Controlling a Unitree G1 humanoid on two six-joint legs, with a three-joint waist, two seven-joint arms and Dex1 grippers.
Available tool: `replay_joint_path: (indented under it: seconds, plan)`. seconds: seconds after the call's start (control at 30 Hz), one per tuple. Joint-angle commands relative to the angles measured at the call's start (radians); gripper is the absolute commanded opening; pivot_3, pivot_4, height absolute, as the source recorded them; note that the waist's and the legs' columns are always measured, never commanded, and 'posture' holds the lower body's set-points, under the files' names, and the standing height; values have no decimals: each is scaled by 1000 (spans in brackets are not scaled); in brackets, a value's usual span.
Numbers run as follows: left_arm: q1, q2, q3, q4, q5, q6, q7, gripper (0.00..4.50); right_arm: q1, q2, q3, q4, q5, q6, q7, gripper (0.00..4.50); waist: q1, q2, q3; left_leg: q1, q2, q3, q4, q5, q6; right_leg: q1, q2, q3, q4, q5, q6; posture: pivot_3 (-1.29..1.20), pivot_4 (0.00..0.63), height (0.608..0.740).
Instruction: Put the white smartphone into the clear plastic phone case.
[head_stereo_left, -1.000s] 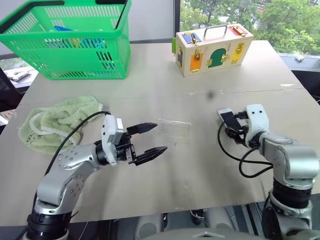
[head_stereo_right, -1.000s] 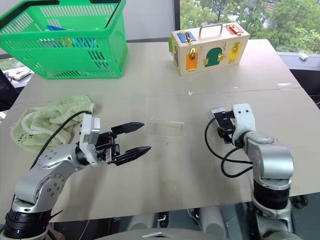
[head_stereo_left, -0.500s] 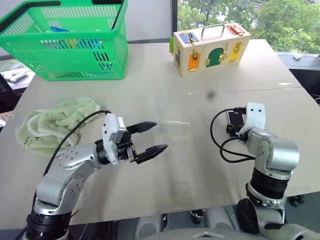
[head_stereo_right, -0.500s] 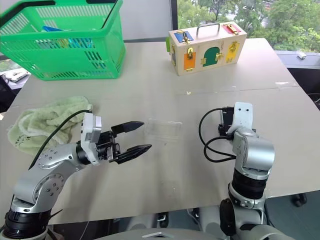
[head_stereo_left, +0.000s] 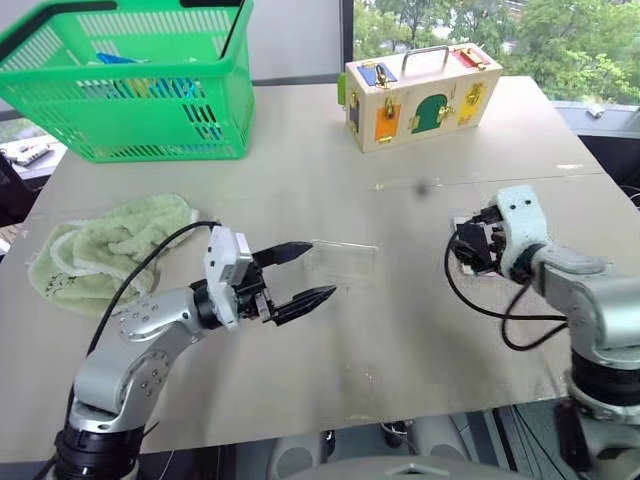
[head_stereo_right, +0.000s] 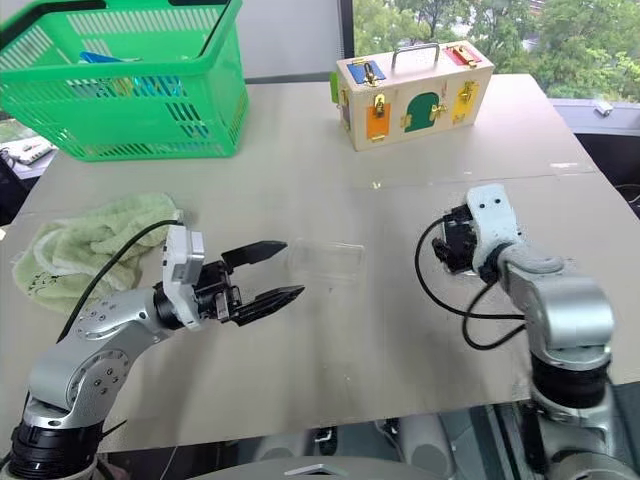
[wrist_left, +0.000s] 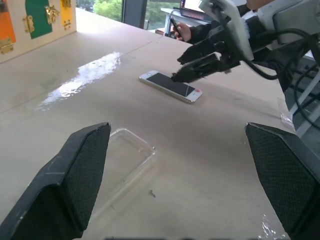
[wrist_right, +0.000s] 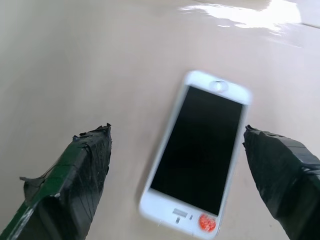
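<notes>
The white smartphone (wrist_right: 200, 150) lies flat and screen up on the table, also seen as the phone (wrist_left: 170, 85) in the left wrist view. My right gripper (head_stereo_left: 468, 246) hovers just over it, open, a finger (wrist_right: 80, 175) on each side and nothing held. The clear plastic phone case (head_stereo_left: 342, 260) rests on the table near the middle; in the left wrist view the case (wrist_left: 125, 160) is close in front of my fingers. My left gripper (head_stereo_left: 318, 270) is open and level, pointing at the case from its left without touching it.
A green basket (head_stereo_left: 150, 120) stands at the back left and a wooden lock box (head_stereo_left: 420, 95) at the back centre. A green towel (head_stereo_left: 110, 245) lies at the left. Black cables loop beside both wrists. The table (head_stereo_left: 400, 340) has bare room between case and phone.
My right gripper has opened wider, rolled and risen a little above the phone, which stays on the table. The left gripper and the case have kept still.
</notes>
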Motion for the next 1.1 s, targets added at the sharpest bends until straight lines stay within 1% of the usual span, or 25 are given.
replay_joint_path:
  seconds: [0.03,0.17,0.23,0.33,0.43,0.63,0.93,1.1]
  plan:
    - [-8,-1,6,-37,-21,-7,0,4500,32,-109,-15,-39,76,-121,124,4473,-1,0,0,0,0,0,0,0,0,0,0,0,-1,0,0,0,150,740]
    - [-6,1,8,-40,-24,-7,-3,4500,145,-316,41,25,40,-421,259,4473,3,0,0,-2,0,0,0,0,0,0,0,0,-3,0,0,0,150,740]
    - [-6,0,8,-40,-25,-7,-3,4500,167,-355,37,87,33,-526,284,4473,4,-1,0,-2,0,-1,0,0,0,1,0,-1,-5,0,0,0,150,740]
    - [-2,0,13,-45,-29,-8,-1,4500,159,-385,33,180,12,-648,306,4473,0,-1,0,-2,0,0,1,0,0,1,1,0,-5,0,1,0,150,740]
    - [3,1,17,-49,-31,-11,2,4500,155,-402,38,232,5,-708,324,4473,4,-1,0,-2,0,-1,1,0,0,1,1,0,-5,0,1,0,150,740]
    - [12,-4,21,-55,-32,-14,12,4500,163,-408,31,298,-6,-768,336,4473,7,-1,0,-2,0,0,1,0,0,1,2,0,-5,0,1,0,150,740]
    - [13,-14,12,-53,-21,-27,23,4500,180,-420,89,445,-119,-906,318,4473,13,-1,0,-2,0,0,1,0,0,1,2,1,-4,0,1,0,150,740]
    - [13,-17,7,-48,-14,-34,23,4500,190,-413,122,490,-172,-968,312,4473,14,-1,0,-1,0,1,1,0,0,2,2,1,-4,1,1,0,150,740]
